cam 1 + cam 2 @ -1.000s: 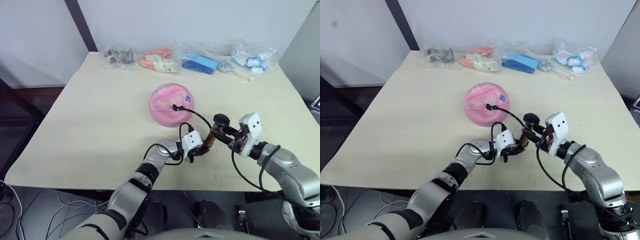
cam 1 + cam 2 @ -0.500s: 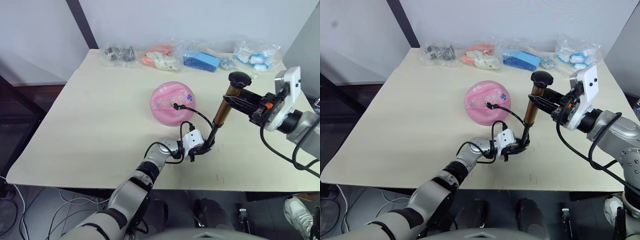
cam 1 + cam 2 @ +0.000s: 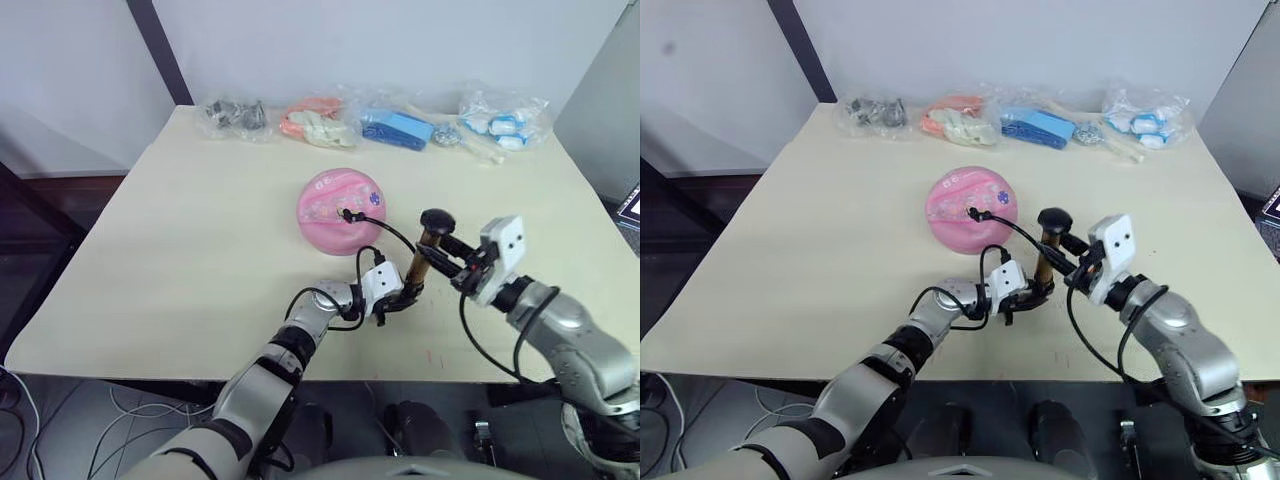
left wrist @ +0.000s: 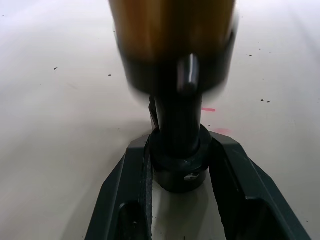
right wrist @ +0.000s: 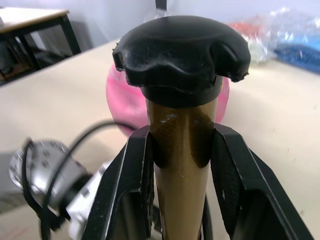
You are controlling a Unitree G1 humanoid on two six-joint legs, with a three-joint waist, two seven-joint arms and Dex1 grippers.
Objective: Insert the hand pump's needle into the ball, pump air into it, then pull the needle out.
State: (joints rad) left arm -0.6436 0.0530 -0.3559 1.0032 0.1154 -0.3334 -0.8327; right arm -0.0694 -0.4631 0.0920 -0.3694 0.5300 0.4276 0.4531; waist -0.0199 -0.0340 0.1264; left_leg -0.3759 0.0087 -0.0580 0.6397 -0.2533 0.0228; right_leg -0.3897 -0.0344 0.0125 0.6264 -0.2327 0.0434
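Pump stroke: compression nearly done. Half a second ago the hand pump (image 3: 417,262) stood extended, knob handle (image 3: 436,219) high at upper right of the frame; now the gold tube sits low again and the knob is back just above centre-right. One stroke of air has likely gone in.

Left gripper (image 3: 398,294): jaws narrow, clamped on the pump's black bottom cap, holding it against the worktop (image 3: 180,240). Right gripper (image 3: 448,262): jaws closed around the brass tube just under the knob, as the right wrist view shows.

The ball (image 3: 342,210) rests at frame centre, well short of the plastic bags (image 3: 400,120) along the top edge. The hose (image 3: 385,226) arcs from pump to ball; the needle (image 3: 346,213) stays seated in the valve.

Judgement: pumping phase in progress; needle withdrawal not yet due.
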